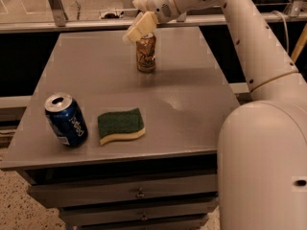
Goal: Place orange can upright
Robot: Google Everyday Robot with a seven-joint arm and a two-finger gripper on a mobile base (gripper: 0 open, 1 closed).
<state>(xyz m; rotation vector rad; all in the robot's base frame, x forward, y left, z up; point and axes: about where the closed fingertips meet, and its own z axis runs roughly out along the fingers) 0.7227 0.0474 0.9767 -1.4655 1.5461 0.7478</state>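
The orange can (146, 54) stands upright on the grey table (192, 85), at the back near the middle. It is orange-brown with cream print and a silver top. My gripper (140, 28) hangs just above the can's top and slightly to its left, with the white arm reaching in from the upper right. Its cream fingers (135, 30) are open and hold nothing. The can stands free of them.
A blue Pepsi can (66, 120) stands upright at the front left. A green and yellow sponge (121, 125) lies beside it near the front edge. Drawers sit under the tabletop. A metal rail runs behind the table.
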